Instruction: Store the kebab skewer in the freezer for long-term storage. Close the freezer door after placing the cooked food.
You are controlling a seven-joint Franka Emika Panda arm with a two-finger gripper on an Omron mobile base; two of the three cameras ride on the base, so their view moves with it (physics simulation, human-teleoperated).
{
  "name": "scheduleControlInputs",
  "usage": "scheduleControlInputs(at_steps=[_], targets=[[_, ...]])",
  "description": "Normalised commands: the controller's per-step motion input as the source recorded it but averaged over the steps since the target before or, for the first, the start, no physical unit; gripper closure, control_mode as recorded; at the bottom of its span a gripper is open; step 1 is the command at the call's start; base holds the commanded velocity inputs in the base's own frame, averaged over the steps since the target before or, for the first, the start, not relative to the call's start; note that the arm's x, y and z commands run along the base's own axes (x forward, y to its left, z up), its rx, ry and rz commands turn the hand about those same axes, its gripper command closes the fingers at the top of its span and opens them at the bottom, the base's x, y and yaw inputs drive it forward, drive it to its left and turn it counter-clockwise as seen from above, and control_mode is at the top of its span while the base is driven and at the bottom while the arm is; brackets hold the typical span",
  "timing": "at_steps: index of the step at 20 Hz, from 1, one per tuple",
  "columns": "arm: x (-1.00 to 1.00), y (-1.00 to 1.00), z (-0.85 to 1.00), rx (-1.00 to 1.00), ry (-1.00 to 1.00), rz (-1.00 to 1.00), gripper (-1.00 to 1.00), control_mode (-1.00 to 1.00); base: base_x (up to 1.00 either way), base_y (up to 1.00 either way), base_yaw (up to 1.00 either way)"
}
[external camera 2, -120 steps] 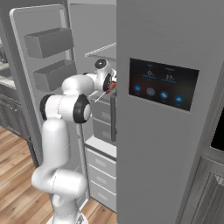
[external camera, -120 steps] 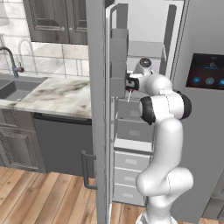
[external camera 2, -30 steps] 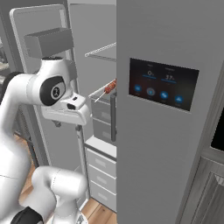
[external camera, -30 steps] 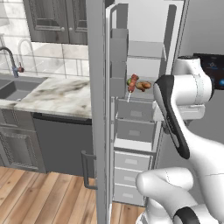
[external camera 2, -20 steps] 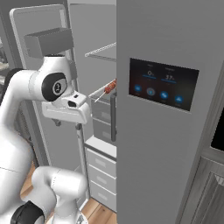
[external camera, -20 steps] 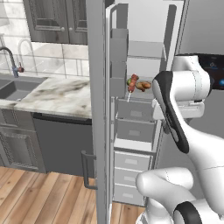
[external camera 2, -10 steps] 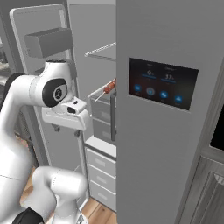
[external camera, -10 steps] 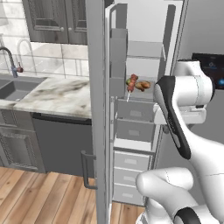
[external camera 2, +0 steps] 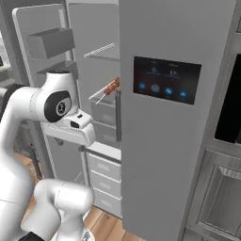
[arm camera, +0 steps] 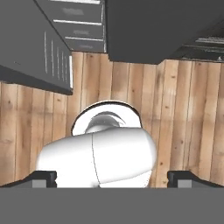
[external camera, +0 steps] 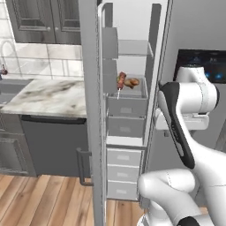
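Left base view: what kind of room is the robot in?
It looks like a home kitchen. There is a tall grey fridge with its freezer door open, a marble-look counter with a sink at its far end, and dark wall cabinets above.

The skewer [external camera: 125,82] is already in the freezer [external camera: 132,57], lying on top of the upper grey drawer with its chunky browned meat end toward the back and the thin stick poking out front over the drawer's face. The door [external camera: 92,110] is wide open, a tall flat grey panel, with grey bins on its inner face above the skewer's level.
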Motion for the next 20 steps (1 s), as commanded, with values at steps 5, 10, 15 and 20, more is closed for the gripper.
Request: scheduleControlInputs(at_steps=[5, 10, 15, 20], targets=[[0.0, 0.0, 0.0, 0.0, 0.0, 0.0, -1.0, 1.0, -0.18, 0.13, -0.34], [0.0, 0.0, 0.0, 0.0, 0.0, 0.0, -1.0, 1.0, -0.17, 0.16, -0.32], [0.0, 0.0, 0.0, 0.0, 0.0, 0.0, -1.0, 1.0, -0.36, 0.23, -0.3], [0.0, 0.0, 0.0, 0.0, 0.0, 0.0, -1.0, 1.0, -0.5, 0.19, -0.27]])
